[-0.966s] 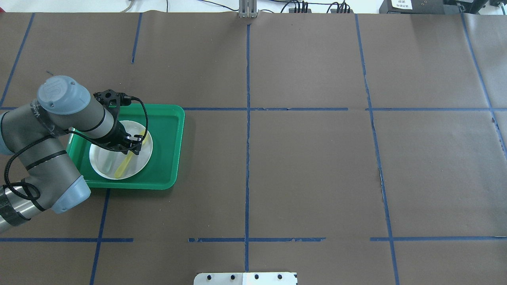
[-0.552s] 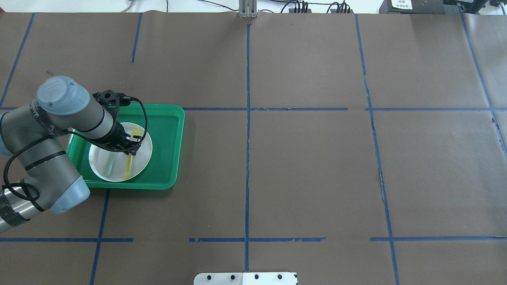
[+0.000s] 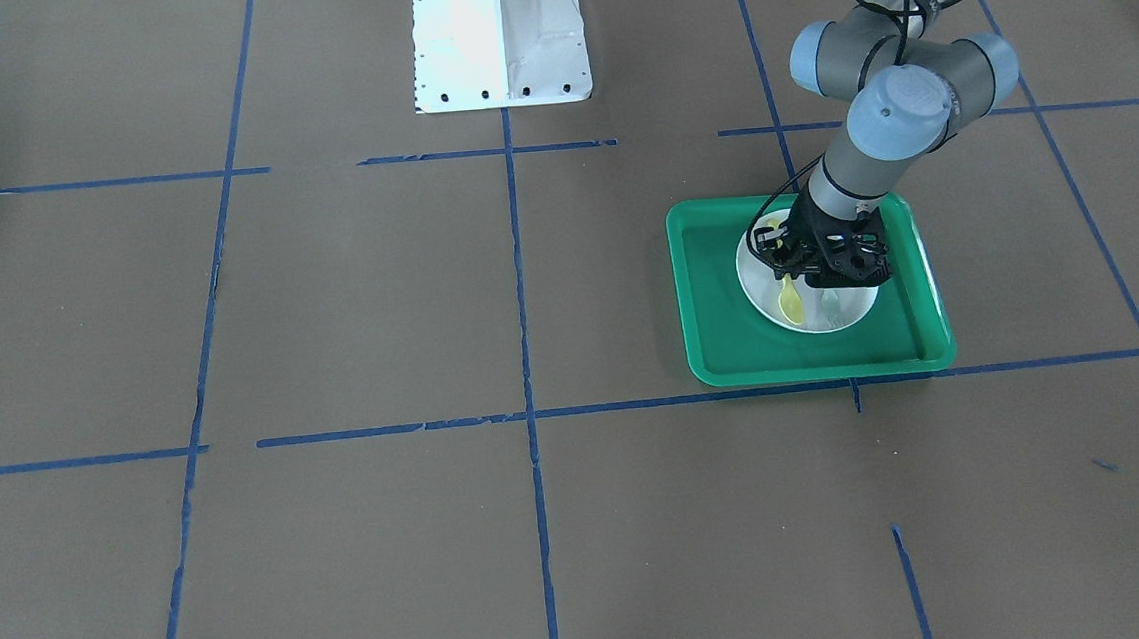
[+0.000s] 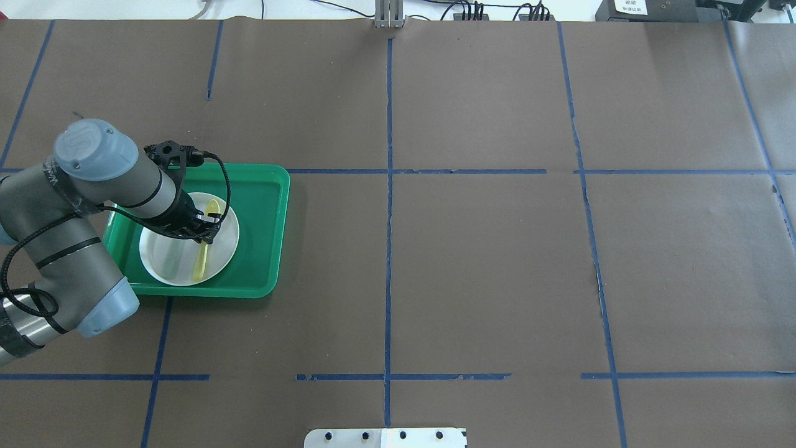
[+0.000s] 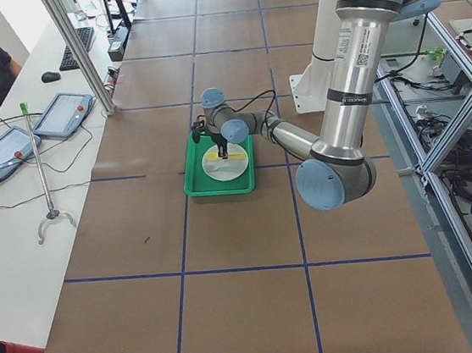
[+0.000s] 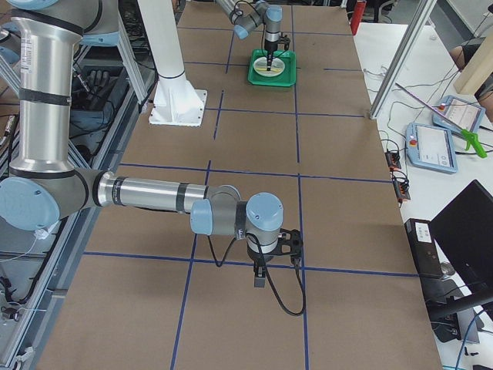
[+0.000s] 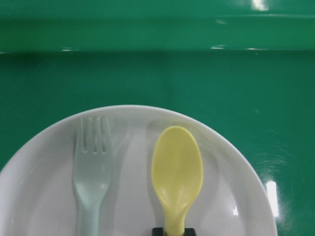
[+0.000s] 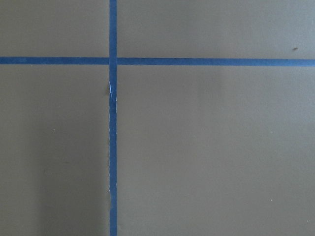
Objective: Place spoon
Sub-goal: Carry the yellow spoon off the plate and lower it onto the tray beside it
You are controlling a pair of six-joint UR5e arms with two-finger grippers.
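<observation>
Swung straight since earlier: fork (image 7: 92,162) left of the fingers, spoon (image 7: 177,167) parallel beside it, handle pinched narrow in left gripper (image 4: 204,231), bowl ahead on white plate (image 7: 44,187).
Open low, lift straight; avoid nudging fork. Right gripper (image 6: 266,268): fingers' state cannot tell.

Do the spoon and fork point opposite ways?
No, the spoon and the fork are side by side, heads toward the same wall of the green tray.

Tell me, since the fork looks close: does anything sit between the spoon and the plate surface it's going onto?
Nothing visible does. The spoon, gripped at its handle by the left gripper, is over bare white plate. The fork lies beside it on the plate, parallel and apart, not under it.
</observation>
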